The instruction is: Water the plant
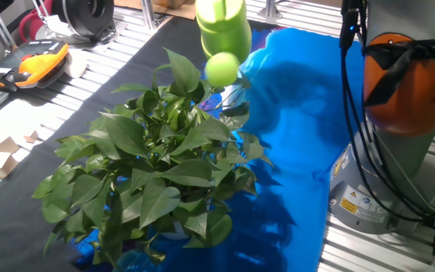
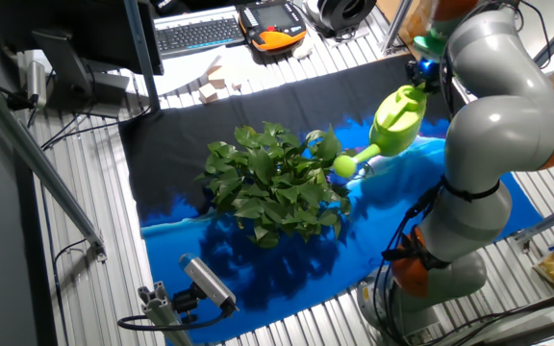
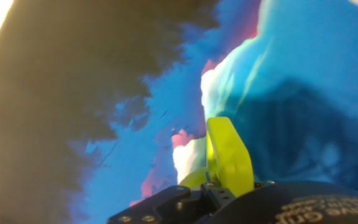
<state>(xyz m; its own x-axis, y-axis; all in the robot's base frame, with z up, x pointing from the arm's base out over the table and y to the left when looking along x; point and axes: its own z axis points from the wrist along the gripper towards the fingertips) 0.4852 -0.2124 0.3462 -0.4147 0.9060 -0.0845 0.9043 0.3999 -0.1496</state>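
We held the watering can [image 2: 398, 119] tilted over the plant [image 2: 275, 181] — our gripper [image 3: 211, 184] pinched its handle, spout head beside the leaves.

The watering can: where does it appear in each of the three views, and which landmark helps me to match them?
One fixed view: the watering can is at the top centre, its round head just above the plant.
The other fixed view: upper right, tilted, its spout reaching toward the plant's right edge.
Hand view: only a lime-green part shows at the bottom centre, above the claw.
Shared landmark: the blue cloth, seen in all three.
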